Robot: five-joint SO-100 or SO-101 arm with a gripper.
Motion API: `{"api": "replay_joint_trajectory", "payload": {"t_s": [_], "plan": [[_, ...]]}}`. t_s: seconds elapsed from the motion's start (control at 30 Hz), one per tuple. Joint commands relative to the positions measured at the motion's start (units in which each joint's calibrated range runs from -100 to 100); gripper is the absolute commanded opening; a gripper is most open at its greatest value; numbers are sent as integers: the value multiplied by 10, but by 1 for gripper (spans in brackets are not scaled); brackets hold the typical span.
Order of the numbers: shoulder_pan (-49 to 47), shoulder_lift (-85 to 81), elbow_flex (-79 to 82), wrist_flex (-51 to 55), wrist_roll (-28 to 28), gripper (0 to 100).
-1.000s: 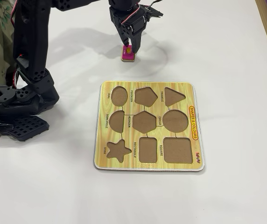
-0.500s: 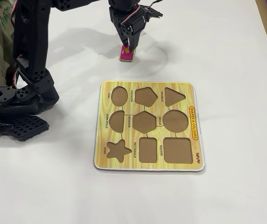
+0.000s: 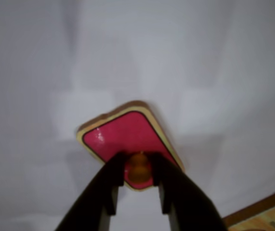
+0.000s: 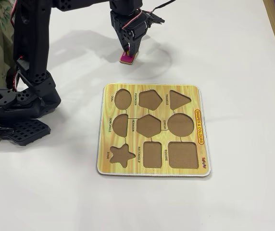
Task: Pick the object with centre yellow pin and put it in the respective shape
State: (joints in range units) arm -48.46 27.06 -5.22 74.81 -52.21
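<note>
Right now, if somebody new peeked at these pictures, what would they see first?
Probably the bright pink piece with its yellow knob, pinched between the black pincer fingers above the white table. Next comes the yellow puzzle board in the middle of the fixed view, nearer the camera than the piece, with nine brown shape holes, all empty. The big black arm stands along the left side.

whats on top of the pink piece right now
A round yellow knob stands at the middle of the pink piece, with the gripper fingers on either side. Its underside is hidden.
</note>
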Motion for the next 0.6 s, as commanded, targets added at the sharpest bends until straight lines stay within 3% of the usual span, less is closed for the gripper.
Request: {"api": "replay_joint_trajectory", "payload": {"t_s": [0.0, 0.57], "plan": [[8, -15, 2, 6, 2, 7], [8, -13, 3, 6, 2, 2]]}}
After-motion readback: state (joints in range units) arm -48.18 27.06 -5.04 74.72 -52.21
